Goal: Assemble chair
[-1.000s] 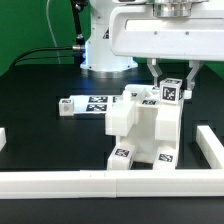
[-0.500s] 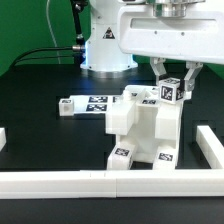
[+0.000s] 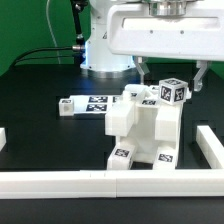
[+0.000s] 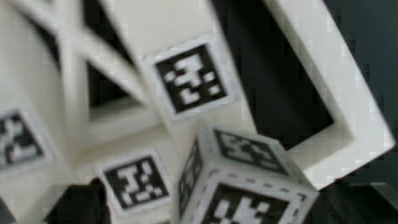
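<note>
One chair, part built from chunky white pieces, stands in the middle of the black table, just beside the one flat marker board, which lies toward the exterior view's left of it. The one claw hangs above the chair's highest piece, a single tagged block. Its two fingers are spread wide, one on either side of the block with a gap on each side, so it has hold of nothing. In the exterior view the block shows three tags, one on top and one on each of two side faces, and the chair's two front feet carry one tag each. The wrist view, close over the same block, shows six tags: three on the block and three on the slabs around it. A white rail borders the table in three stretches: near edge and both sides.
</note>
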Controlling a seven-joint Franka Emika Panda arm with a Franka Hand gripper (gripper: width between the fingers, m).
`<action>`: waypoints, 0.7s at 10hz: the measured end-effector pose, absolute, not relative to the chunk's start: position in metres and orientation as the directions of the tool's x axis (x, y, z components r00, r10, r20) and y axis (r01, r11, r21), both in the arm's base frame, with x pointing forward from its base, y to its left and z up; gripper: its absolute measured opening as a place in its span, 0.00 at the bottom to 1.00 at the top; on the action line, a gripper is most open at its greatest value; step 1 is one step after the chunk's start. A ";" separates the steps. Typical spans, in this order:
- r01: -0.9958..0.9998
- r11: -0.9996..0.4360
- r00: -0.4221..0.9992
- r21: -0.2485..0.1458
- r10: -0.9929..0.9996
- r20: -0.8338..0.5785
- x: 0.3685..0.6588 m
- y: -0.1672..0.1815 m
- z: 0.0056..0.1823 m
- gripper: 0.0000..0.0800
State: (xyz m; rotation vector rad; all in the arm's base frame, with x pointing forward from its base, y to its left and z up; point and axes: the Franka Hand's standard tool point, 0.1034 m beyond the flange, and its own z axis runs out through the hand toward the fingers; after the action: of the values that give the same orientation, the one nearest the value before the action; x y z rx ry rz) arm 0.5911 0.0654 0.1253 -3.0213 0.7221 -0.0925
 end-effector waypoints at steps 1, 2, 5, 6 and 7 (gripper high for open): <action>-0.306 -0.952 0.950 -0.034 -0.307 0.062 0.592 0.067 0.126 0.79; -0.199 -0.980 0.978 -0.022 -0.200 0.063 0.590 0.071 0.125 0.81; 0.012 -1.000 0.998 0.004 0.012 0.065 0.591 0.067 0.125 0.81; 0.179 -0.983 0.981 0.039 0.182 0.067 0.597 0.067 0.127 0.81; 0.194 -0.980 0.978 0.043 0.197 0.070 0.599 0.067 0.128 0.81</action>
State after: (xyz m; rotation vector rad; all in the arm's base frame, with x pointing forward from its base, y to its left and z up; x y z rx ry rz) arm 0.5987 0.0671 0.1283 -3.1597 -0.3121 -0.1175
